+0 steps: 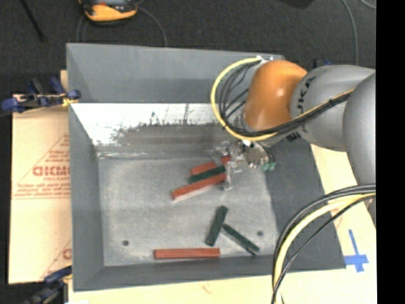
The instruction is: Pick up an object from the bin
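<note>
Green stick (209,177), flanked by two red sticks (197,189), is found just at eight o'clock from the fingers (230,171), long axis pointed toward them (their opening cannot be told).

- Bin (126,189): grey sheet metal. The floor is matt, dulled and finely scuffed. The back wall is brighter, with dark scratches and a worn sheen.
- Red bars (186,253): smooth, flat-faced and matt. They may be plastic or painted wood; cannot tell which.
- Green bars (216,226): dark, smooth and matt, like the red in finish.
- Orange cover (269,97): smooth hard shell, glossy, plastic by the look.
- Arm (342,106): smooth silver-grey casing with a satin sheen.
- Cables (223,100): yellow and black sheathing, smooth and slightly shiny.
</note>
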